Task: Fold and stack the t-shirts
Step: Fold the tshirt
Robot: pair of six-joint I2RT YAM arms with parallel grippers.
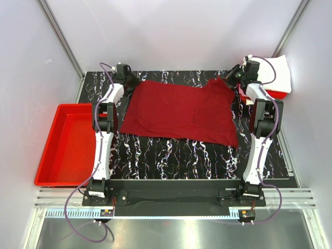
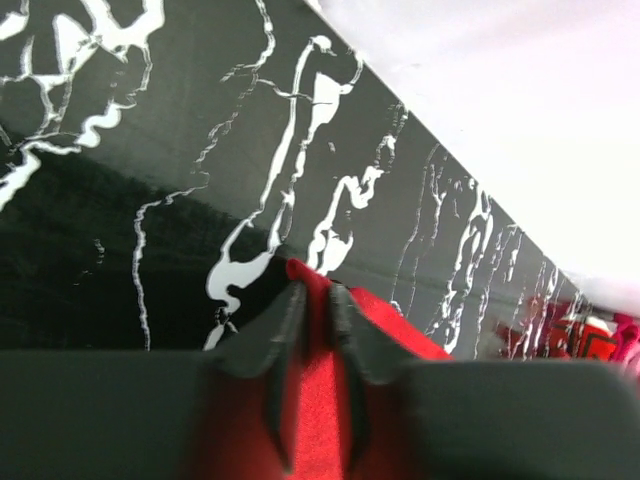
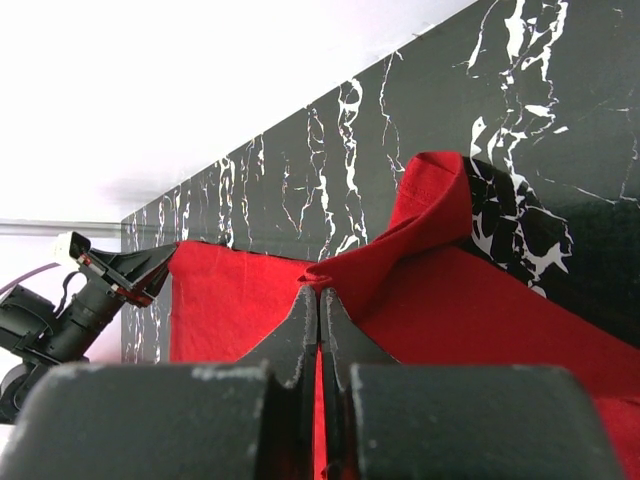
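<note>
A dark maroon-red t-shirt (image 1: pixel 181 111) lies spread across the black marbled table. My left gripper (image 1: pixel 130 82) is shut on its far left corner; in the left wrist view the cloth (image 2: pixel 330 400) runs between my fingers (image 2: pixel 285 330). My right gripper (image 1: pixel 232 79) is shut on the far right corner, and the cloth (image 3: pixel 440 250) is pulled up into a fold there in the right wrist view. A stack of folded t-shirts, white on top (image 1: pixel 272 72) with red under it, sits at the far right corner.
A rigid bright red plastic tray (image 1: pixel 65 145) sits off the table's left edge. White walls enclose the back and sides. The table's near strip (image 1: pixel 176 161) shows a plain black plate between the arm bases.
</note>
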